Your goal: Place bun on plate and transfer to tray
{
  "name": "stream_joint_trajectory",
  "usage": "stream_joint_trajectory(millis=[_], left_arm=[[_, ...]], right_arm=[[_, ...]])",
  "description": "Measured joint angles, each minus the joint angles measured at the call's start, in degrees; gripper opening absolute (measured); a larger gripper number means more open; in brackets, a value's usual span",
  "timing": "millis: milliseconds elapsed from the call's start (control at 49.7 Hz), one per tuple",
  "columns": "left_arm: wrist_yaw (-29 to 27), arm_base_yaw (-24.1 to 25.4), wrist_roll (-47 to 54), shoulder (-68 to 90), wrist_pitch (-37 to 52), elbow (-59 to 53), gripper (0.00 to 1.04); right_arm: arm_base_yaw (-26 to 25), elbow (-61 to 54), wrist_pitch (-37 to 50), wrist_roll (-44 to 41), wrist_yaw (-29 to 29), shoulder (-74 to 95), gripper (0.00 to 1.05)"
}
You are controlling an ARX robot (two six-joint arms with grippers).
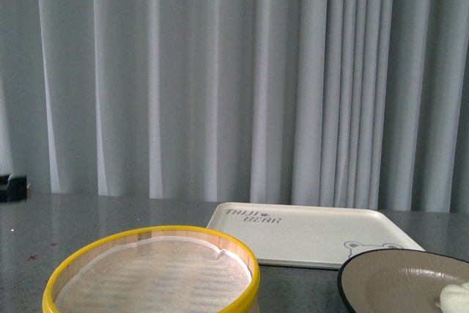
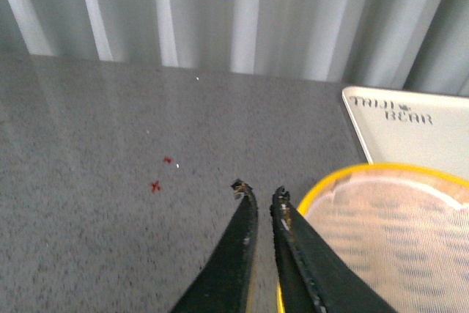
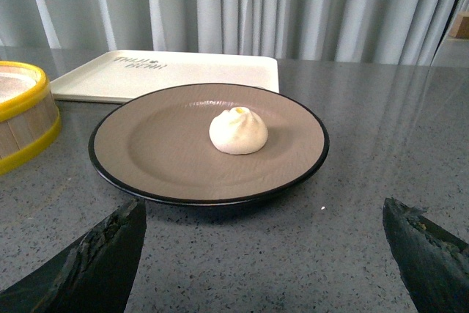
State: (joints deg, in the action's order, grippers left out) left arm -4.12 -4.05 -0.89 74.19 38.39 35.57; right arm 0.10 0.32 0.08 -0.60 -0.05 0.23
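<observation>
Black tapered fingers; matte, scuffed, pointed

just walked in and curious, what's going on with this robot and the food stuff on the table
The small cream-white steamed bun already sits in the middle of the wide beige plate with a black rim. The plate rests on the grey table, nearer the robot than the cream-white rectangular tray and not yet on it. The right gripper is open, facing the plate and holding nothing. The left gripper is shut and empty beside the yellow-rimmed wooden steamer basket.
</observation>
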Motion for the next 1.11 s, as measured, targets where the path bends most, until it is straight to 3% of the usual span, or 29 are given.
stream_joint_trajectory(millis=[40,262,463,1107], left_arm=[[0.35,0.15,0.07,-1.29,0.94,-2.67,0.04],[3.72,3.93,0.46,-11.02,4.98,-16.2,0.04],[4.09,4.0,0.46,-18.23,5.09,-23.45,0.04],[4.09,4.0,0.46,-36.79,-4.59,-32.35,0.04]], right_arm=[[0.0,0.0,0.0,0.0,0.02,0.0,0.96],[0.0,0.0,0.0,0.0,0.0,0.0,0.96],[0.0,0.0,0.0,0.0,0.0,0.0,0.96],[0.0,0.0,0.0,0.0,0.0,0.0,0.96]])
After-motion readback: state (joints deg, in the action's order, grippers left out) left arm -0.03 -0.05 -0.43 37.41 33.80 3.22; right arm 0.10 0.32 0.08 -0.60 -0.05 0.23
